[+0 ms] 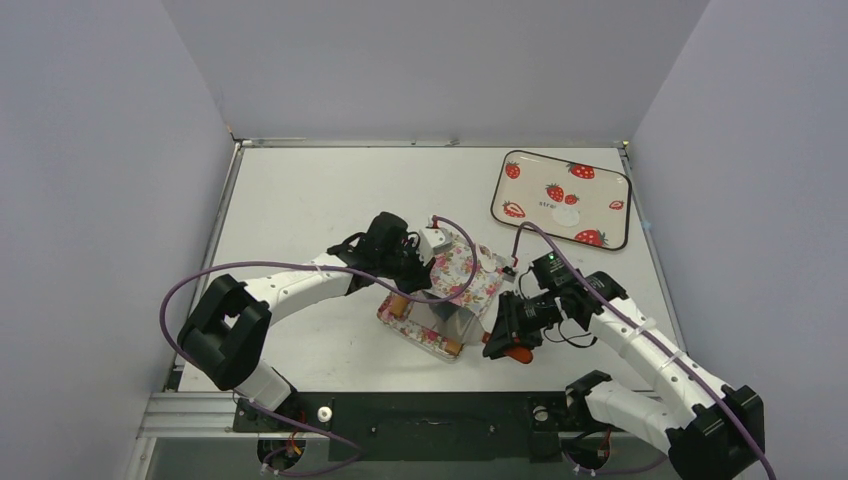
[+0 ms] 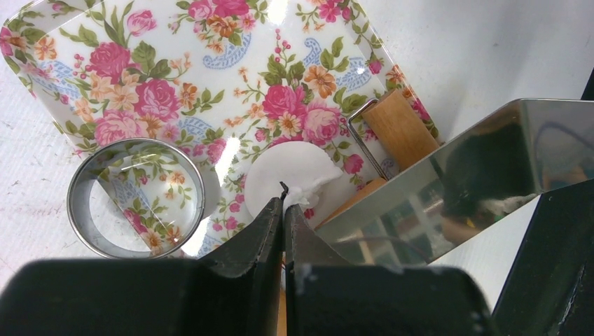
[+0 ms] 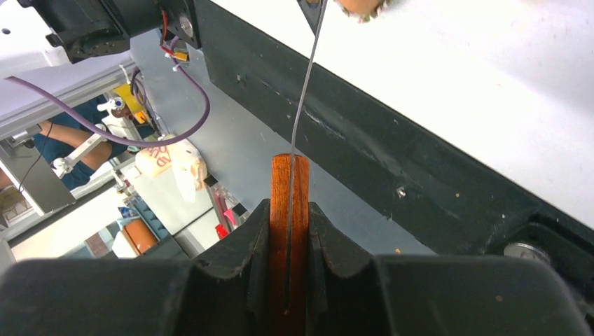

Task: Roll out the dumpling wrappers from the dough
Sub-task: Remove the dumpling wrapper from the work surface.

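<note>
A thin white dumpling wrapper (image 2: pixel 291 175) lies on the floral tray (image 2: pixel 175 70). My left gripper (image 2: pixel 284 201) is shut on its near edge, where the dough puckers up against the fingertips. The silver ring (image 2: pixel 136 198) stands on the tray just left of the wrapper. My right gripper (image 3: pixel 289 210) is shut on the spatula's red-brown handle (image 3: pixel 289 178). The shiny spatula blade (image 2: pixel 455 182) reaches in from the right, beside the wrapper. From above, the left gripper (image 1: pixel 425 270) and the right gripper (image 1: pixel 510 335) flank the floral tray (image 1: pixel 470 265). Another wrapper (image 1: pixel 566 217) rests on the strawberry tray (image 1: pixel 520 165).
The brown wooden roller (image 2: pixel 399 129) lies on the floral tray's right side, partly under the blade. The strawberry tray sits at the back right of the table. Grey walls enclose the table on three sides. The arm bases stand along the near black edge.
</note>
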Controlling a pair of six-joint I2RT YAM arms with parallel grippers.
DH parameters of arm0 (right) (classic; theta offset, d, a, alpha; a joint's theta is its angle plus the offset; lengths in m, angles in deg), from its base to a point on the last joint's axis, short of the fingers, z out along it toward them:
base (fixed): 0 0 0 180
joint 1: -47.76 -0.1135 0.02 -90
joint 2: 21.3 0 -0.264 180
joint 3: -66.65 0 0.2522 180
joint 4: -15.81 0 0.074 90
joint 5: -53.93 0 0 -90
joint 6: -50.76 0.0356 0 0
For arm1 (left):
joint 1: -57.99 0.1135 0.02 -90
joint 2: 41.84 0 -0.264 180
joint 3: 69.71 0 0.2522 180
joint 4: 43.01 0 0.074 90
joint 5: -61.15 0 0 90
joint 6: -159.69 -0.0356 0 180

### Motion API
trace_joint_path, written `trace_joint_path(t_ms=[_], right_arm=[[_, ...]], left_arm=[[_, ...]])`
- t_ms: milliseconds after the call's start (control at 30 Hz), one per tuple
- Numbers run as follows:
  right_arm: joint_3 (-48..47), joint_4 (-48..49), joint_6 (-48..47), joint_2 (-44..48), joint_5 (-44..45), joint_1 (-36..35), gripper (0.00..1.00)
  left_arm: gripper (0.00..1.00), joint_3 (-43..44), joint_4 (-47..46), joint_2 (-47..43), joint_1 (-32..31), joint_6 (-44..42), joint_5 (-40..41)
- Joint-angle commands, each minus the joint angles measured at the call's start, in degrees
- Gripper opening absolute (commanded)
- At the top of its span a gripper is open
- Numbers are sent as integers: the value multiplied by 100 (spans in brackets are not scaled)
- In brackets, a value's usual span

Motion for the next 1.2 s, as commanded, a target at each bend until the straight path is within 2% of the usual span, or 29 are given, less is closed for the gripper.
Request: trace_joint_path(t_ms=[0, 167, 533, 1167], right_arm=[[-163, 900, 151, -167, -148, -39, 0], [-118, 1474, 502, -419, -20, 4, 0], [1, 1489, 498, -496, 143, 216, 0], [431, 1598, 736, 91, 123, 665, 0]], left_arm=[[0, 26, -247, -222, -3, 16, -54], [0, -79, -157, -252, -5, -24, -146], [0, -73, 7, -166, -78, -170, -254], [0, -151, 156, 19, -213, -160, -112]])
